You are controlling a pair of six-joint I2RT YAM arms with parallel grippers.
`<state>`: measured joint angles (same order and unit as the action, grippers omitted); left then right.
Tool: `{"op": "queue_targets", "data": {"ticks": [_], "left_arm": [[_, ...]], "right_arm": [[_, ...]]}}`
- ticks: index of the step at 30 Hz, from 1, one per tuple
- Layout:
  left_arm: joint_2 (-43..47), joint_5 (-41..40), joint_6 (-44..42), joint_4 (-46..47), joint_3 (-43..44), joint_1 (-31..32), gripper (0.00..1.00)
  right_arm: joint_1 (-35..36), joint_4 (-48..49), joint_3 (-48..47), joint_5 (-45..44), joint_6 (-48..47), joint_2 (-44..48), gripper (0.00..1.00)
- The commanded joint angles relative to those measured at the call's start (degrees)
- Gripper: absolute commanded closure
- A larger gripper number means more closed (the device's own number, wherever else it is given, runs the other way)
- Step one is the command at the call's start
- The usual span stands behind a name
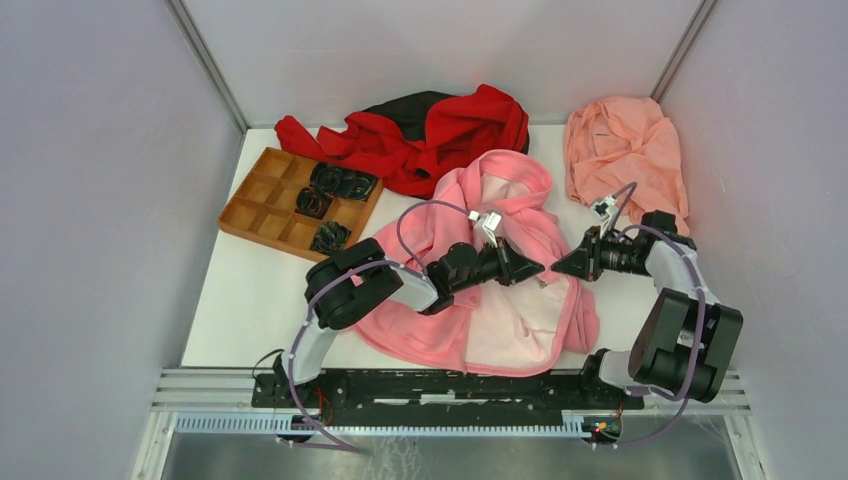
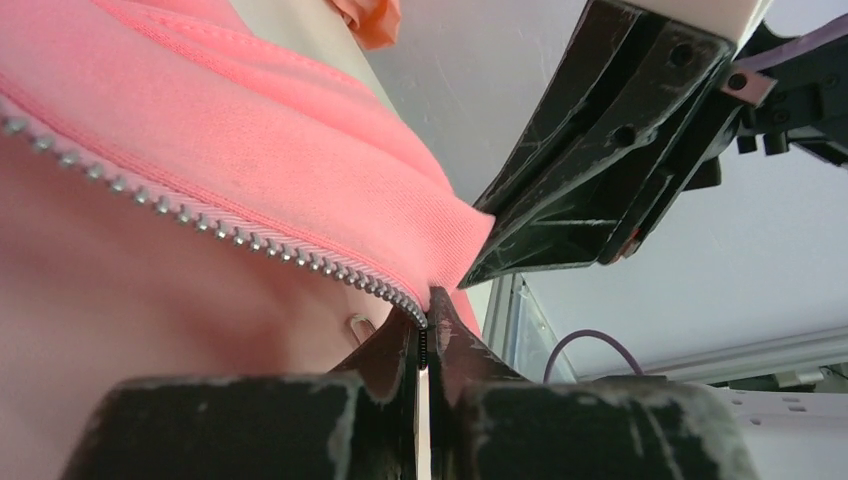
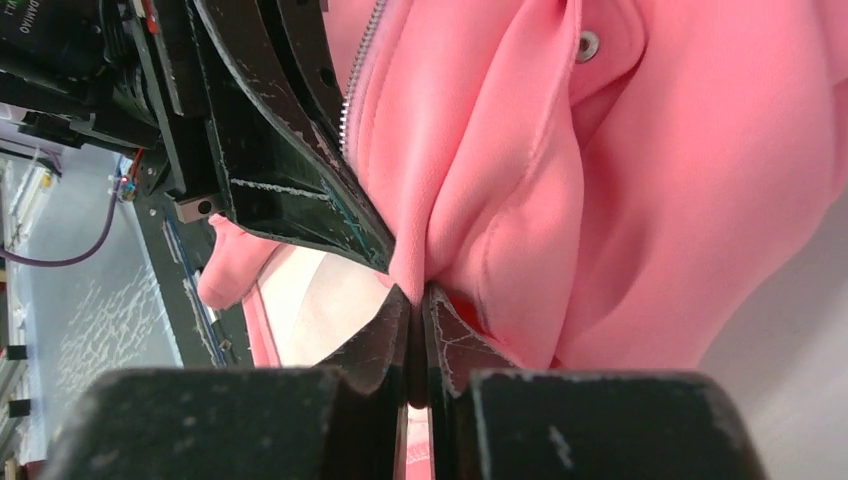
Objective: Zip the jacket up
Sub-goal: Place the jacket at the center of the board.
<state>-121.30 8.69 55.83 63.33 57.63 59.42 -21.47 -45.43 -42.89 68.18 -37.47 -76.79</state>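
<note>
- The jacket (image 1: pixel 440 335) is lying crumpled in the middle of the bench (image 1: pixel 250 300). It is lying open, its paler lining is showing toward the near edge, and its hood is pointing to the far side.
- The zipper teeth (image 2: pixel 230 232) are running along one front edge and are ending right between your left jaws.
- Your left jaws are pressing together and pinching the jacket at the end of that row of teeth. One fingertip (image 2: pixel 385 350) is sitting just beside a small metal loop (image 2: pixel 360 326).
- Your right jaws are just starting to open around a fold of the pink fleece. A metal snap (image 3: pixel 588 44) is sitting higher up on the same cloth.
- Both jaws are facing each other, tip near tip, over the right part of the jacket.
- A red-and-black garment (image 1: pixel 440 135) is lying just behind the hood.
- A salmon cloth (image 1: pixel 625 150) is lying in the far right corner.
- A wooden tray (image 1: pixel 262 205) is sitting to the left, holding small black parts (image 1: pixel 335 185) in some compartments.
</note>
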Motion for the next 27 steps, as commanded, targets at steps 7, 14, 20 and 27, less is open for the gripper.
{"op": "queue_targets", "data": {"ticks": [7,14,20,27], "left_arm": [[-3.7,3.8,7.2,10.5,5.7,-1.8,0.98],[-6.6,5.4,13.7,14.8,8.5,-2.5,0.98],[-7.5,3.8,16.0,13.2,10.2,-2.4,0.98],[-10.3,-0.2,16.4,8.1,14.6,-0.9,0.98]], "right_arm": [[-5.9,-18.3,-17.6,-3.3,-25.5,-1.6,0.58],[-8.7,-26.2,-19.0,-7.0,-43.9,-1.2,0.34],[-11.0,-26.2,-19.1,-6.7,-48.4,0.7,0.26],[-11.1,-26.4,-21.5,-1.6,-45.8,2.8,0.02]]}}
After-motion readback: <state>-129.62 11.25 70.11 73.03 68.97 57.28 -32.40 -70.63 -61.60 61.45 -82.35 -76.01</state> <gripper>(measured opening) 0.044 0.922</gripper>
